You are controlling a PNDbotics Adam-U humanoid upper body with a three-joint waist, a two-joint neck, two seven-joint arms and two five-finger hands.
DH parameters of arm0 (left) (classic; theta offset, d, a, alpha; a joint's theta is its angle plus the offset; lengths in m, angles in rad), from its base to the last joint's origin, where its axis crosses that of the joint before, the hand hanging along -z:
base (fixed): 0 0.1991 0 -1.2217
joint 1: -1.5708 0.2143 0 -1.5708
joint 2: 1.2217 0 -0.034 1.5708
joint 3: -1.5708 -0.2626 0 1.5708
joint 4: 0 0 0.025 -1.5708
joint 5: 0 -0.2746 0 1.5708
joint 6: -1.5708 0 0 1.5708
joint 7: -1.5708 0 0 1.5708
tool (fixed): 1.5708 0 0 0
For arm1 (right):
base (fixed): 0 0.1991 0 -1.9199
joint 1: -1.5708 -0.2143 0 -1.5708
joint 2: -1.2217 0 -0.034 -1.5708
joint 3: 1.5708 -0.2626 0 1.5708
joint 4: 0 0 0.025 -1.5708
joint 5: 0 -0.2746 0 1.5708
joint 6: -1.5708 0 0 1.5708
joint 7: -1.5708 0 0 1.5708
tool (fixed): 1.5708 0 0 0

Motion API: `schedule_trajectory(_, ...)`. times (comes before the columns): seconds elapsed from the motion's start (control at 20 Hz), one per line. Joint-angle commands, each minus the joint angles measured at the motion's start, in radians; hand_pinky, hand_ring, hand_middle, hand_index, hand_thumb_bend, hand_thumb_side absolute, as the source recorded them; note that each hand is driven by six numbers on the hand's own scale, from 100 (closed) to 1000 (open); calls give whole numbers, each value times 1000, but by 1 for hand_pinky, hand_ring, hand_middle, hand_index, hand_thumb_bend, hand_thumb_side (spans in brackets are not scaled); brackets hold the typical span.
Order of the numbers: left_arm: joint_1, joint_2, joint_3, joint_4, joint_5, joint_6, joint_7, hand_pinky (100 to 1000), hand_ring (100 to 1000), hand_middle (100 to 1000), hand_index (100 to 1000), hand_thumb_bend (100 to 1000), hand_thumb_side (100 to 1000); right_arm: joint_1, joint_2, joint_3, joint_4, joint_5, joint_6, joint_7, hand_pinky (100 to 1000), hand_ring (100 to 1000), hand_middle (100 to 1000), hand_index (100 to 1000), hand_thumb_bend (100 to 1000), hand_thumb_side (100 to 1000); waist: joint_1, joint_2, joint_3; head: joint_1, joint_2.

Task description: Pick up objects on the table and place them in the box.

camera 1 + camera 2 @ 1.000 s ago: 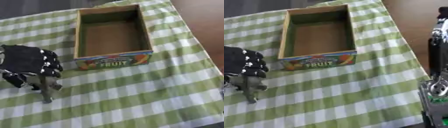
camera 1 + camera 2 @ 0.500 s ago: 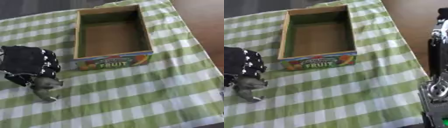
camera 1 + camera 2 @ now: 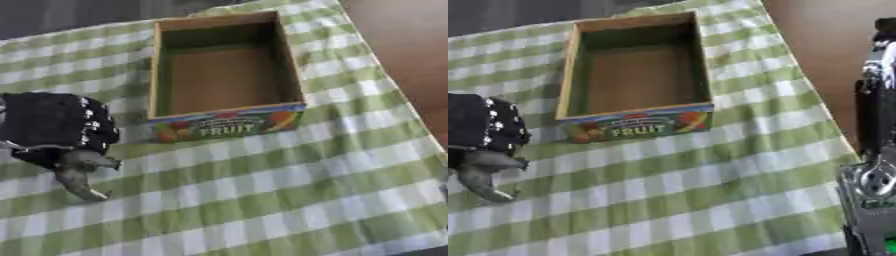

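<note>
Toy (image 3: 77,172) first: one small grey figure, a long tapering shape with short stubs like legs near its upper end, hangs out from under the left hand (image 3: 54,125) at the left side of the table. Its tapered end points down toward the green and white checked cloth (image 3: 289,180); whether it touches the cloth cannot be told. The left hand, black with pale dots along its knuckles, has its fingers curled down over the toy's upper part and holds it. One box (image 3: 225,75) stands up and to the right of the hand, near it but apart, open at the top, with a fruit picture and the word FRUIT on its near wall. Its brown floor shows nothing inside. At the right edge, off the cloth, part of the right arm (image 3: 877,150) shows in black and silver; the fingers of its hand cannot be made out.
</note>
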Motion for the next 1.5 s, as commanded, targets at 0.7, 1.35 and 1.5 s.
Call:
schedule_trajectory(0.7,-124,-37,258,-55,422,0,-227,598,614,563,509,100,212,-4,-8,-11,-18,-5,-3,-6,891,835,642,806,100,712,-5,-43,10,16,-14)
schedule_trajectory(1.35,-339,-248,389,226,299,0,-117,575,610,530,523,100,212,-22,4,0,-18,-18,-10,7,894,837,642,807,100,714,-5,-21,-28,60,-46)
schedule_trajectory(1.5,-371,-285,401,271,197,0,-30,584,611,518,534,100,185,-33,10,5,-18,-24,-15,13,894,836,642,807,100,715,0,-17,-54,84,-52)
